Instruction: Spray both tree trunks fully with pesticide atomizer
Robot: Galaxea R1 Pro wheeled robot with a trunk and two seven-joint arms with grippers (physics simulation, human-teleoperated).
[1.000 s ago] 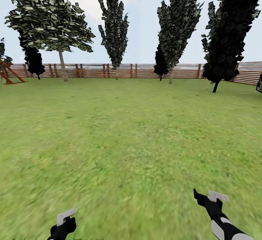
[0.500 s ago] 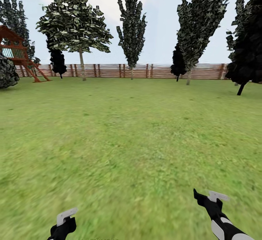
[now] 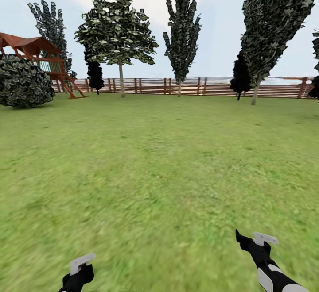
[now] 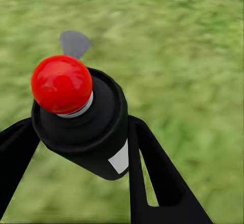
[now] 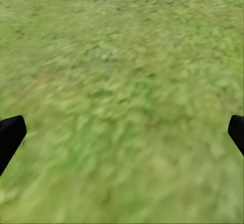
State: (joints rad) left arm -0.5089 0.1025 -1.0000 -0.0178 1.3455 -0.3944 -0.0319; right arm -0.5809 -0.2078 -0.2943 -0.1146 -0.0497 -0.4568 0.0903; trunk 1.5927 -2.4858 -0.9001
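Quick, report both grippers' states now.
Left gripper: shut on the pesticide atomizer.
Right gripper: open, holding nothing, above the grass.

Left gripper [image 4: 76, 147] clamped; right gripper's [image 5: 122, 132] fingers apparently spread.

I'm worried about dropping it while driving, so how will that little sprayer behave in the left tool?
The pesticide atomizer looks like a stiff, rounded dark body, so it probably won't deform between the left tool fingers. Its curved sides may let it twist or slip if bumped. Being small, it is likely light. Its red tip protrudes, so knocks could land there.
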